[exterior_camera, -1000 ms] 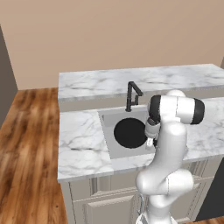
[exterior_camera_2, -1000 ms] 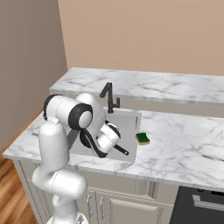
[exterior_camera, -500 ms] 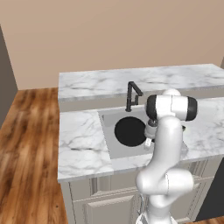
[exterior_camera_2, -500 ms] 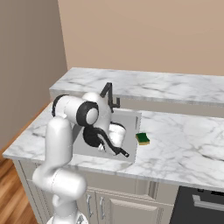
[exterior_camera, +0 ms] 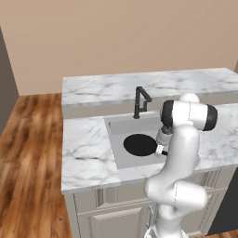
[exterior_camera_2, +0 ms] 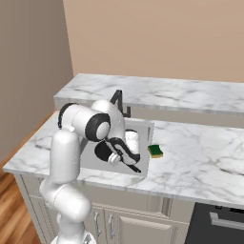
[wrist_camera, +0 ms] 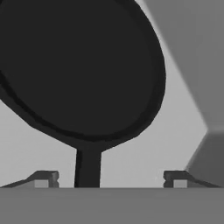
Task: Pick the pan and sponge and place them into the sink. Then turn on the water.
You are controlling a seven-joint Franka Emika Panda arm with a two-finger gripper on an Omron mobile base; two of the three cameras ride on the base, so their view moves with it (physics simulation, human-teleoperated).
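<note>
Pan (wrist_camera: 78,65), round, flat and matte black, lies in the grey rectangular sink (exterior_camera: 120,125). Its thin straight handle (wrist_camera: 87,168) runs between the wide-open, empty gripper (wrist_camera: 109,179). Yellow-green sponge (exterior_camera_2: 155,151) rests on the marble counter (exterior_camera_2: 200,162).

The pan (wrist_camera: 78,65) is cut off by the hand view's top and left edges, its handle by the bottom. In the left base view the arm hides the right part of the sink (exterior_camera: 122,130); in the right base view it hides part of the faucet (exterior_camera_2: 119,101)
</note>
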